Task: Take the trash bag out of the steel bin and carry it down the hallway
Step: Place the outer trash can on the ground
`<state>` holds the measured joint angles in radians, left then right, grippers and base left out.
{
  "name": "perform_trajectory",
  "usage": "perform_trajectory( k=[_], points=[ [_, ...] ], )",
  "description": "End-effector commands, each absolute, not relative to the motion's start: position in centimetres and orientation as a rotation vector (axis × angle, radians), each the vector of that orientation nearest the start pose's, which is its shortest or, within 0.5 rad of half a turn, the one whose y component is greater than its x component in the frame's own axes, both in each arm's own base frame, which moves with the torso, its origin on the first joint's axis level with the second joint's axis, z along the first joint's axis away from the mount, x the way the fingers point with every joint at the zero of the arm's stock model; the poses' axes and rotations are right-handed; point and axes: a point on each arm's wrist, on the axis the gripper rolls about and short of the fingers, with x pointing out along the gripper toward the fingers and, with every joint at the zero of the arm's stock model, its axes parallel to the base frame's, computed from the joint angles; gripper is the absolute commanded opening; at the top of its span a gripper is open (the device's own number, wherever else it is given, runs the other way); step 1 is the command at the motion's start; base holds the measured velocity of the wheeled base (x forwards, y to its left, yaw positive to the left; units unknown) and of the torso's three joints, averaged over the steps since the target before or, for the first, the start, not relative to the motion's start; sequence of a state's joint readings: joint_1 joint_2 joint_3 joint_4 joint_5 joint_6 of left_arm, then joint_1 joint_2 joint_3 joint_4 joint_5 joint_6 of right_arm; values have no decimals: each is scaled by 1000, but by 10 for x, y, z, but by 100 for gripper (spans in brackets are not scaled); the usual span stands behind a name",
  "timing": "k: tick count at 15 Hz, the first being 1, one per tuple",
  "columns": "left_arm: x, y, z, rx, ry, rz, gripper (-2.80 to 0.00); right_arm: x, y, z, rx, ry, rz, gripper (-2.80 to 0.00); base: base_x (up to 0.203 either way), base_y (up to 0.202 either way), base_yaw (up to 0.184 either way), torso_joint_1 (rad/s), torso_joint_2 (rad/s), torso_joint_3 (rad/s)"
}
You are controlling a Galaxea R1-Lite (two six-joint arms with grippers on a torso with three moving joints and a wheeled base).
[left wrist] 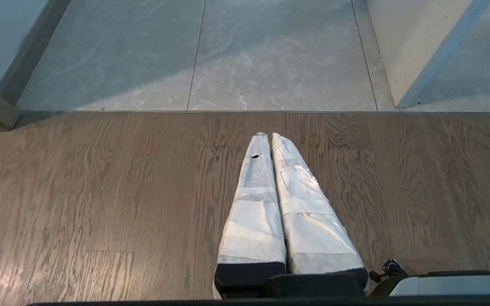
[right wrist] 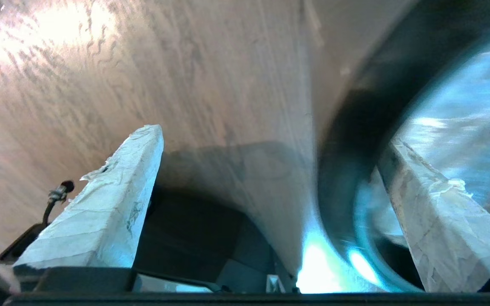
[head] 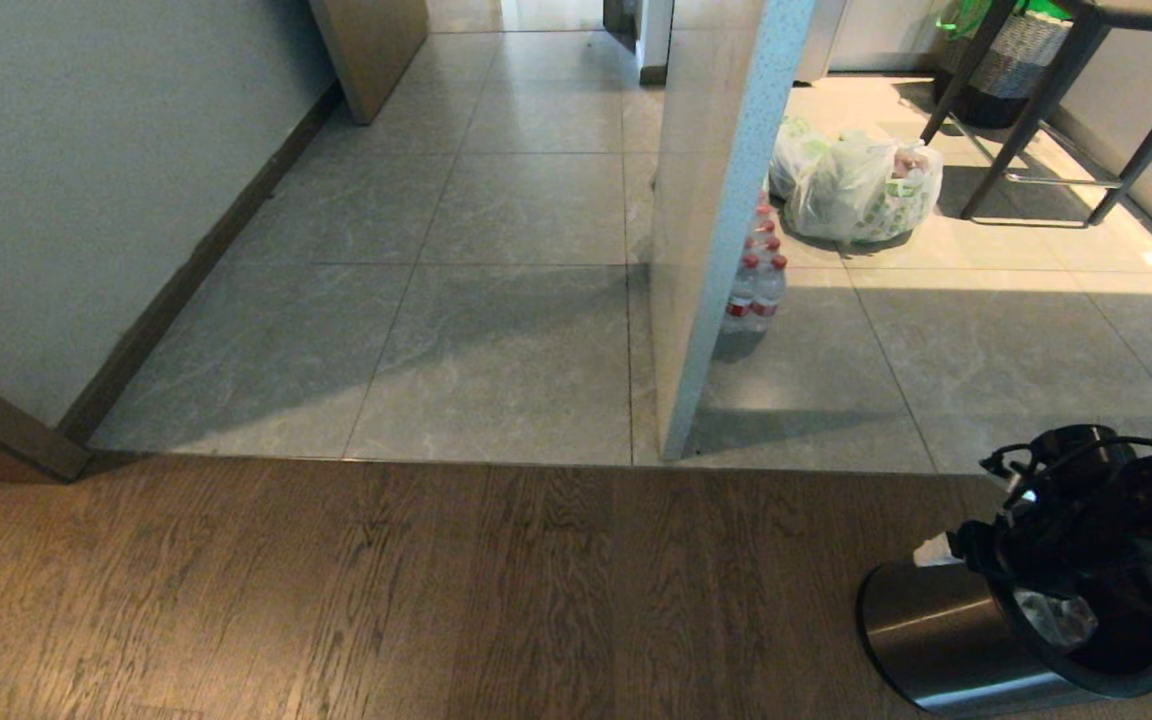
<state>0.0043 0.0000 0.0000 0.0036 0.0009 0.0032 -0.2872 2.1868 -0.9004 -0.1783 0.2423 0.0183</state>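
Just right hand [right wrist: 270,140] astride steel bin [head: 936,640] rim

Sunlight falls from the far right, brightening the tiles [head: 986,250] there; the partition wall [head: 706,250] casts a long shadow leftward. The wooden floor [head: 386,590] shows soft glare. The right wrist view is smeared with motion blur and blown highlights.

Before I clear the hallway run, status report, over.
Right gripper open, straddling steel bin rim. Left gripper shut, parked over wood floor. Trash bag in bin. Wall end ahead.
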Motion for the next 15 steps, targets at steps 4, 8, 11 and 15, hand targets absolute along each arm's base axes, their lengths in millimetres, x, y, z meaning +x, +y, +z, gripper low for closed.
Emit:
perform_trajectory(
  k=[4,8,11,15],
  points=[
    [-23,0,74,3,6,6,-280,329,-87,-3,308,1090,-35,0,0,0,0,0,0,0],
    [-23,0,74,3,6,6,-280,331,-88,-10,305,1107,-30,-280,0,0,0,0,0,0],
    [-23,0,74,3,6,6,-280,332,-88,-10,302,1104,-30,-280,0,0,0,0,0,0],
    [-23,0,74,3,6,5,-280,332,-88,-7,303,1098,-32,-280,0,0,0,0,0,0]
  ],
)
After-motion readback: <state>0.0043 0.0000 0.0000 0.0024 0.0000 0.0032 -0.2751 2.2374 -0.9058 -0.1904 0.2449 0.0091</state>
